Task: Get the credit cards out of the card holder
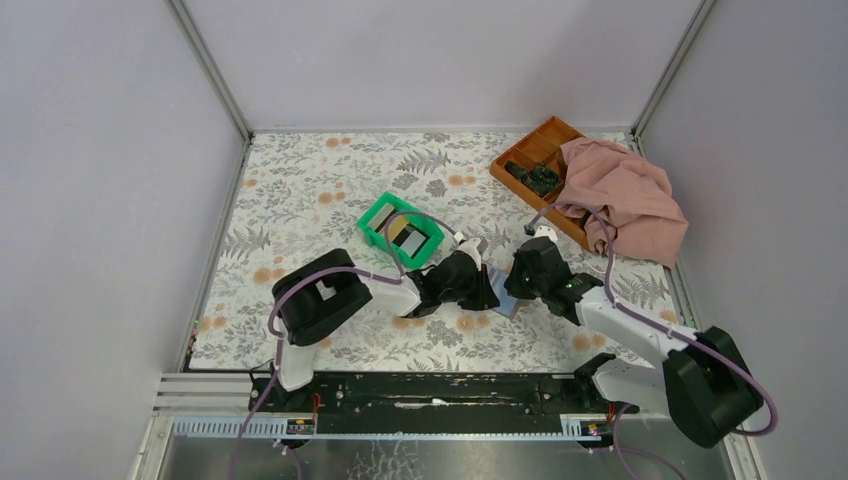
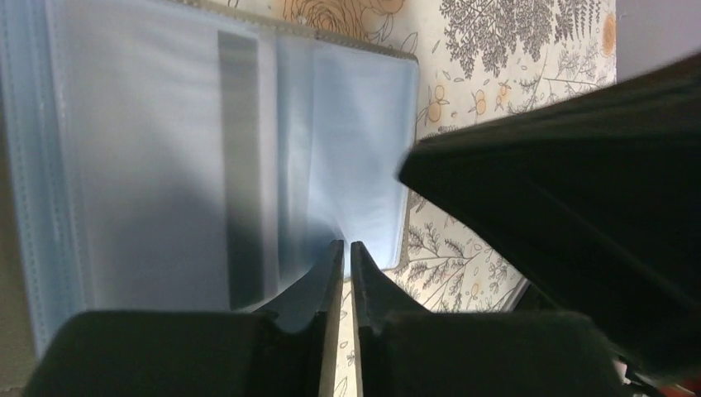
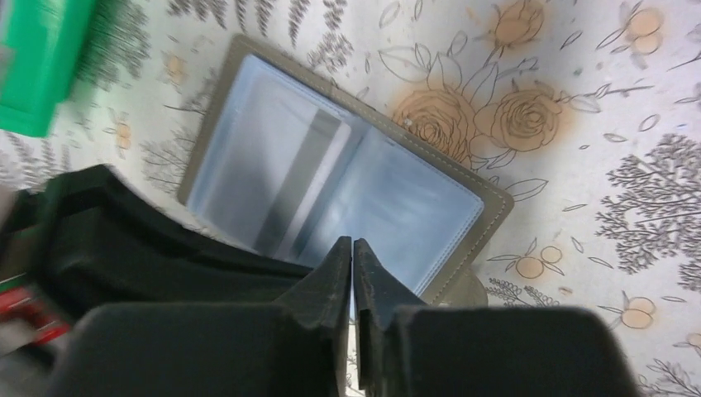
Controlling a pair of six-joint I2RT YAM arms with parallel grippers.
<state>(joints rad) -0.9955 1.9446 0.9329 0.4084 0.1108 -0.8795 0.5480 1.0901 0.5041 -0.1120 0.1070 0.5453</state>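
The card holder [image 1: 506, 300] lies open and flat on the flowered table cover [image 3: 579, 124], just in front of the green bin [image 1: 372, 222] and a little to its right. Both my pincers meet over it.

My left pincer [image 2: 347, 246] is closed to a thin slit, with its tips at the holder's edge farthest from the bin. Table cover shows through the slit, so I judge it has hold of nothing. My right pincer [image 3: 353, 242] is just as narrow and its tips overlap the clear sleeve at that same edge. I cannot tell whether it pinches any plastic.

Some credit cards [image 1: 406, 236] lie in the bin. One more, with a dark stripe [image 3: 302, 178], sits inside the holder's page on the bin's side, so I judge the job partly done.

To free that card cleanly, I should let one pincer press the holder's grey rim flat, clear of the sleeve. The other should open only a crack and take the card's edge alone. It should then draw low and straight along the pocket. I cannot make out where the pocket opens, so I should find that first. If I catch sleeve and card together, the whole holder will drag along.
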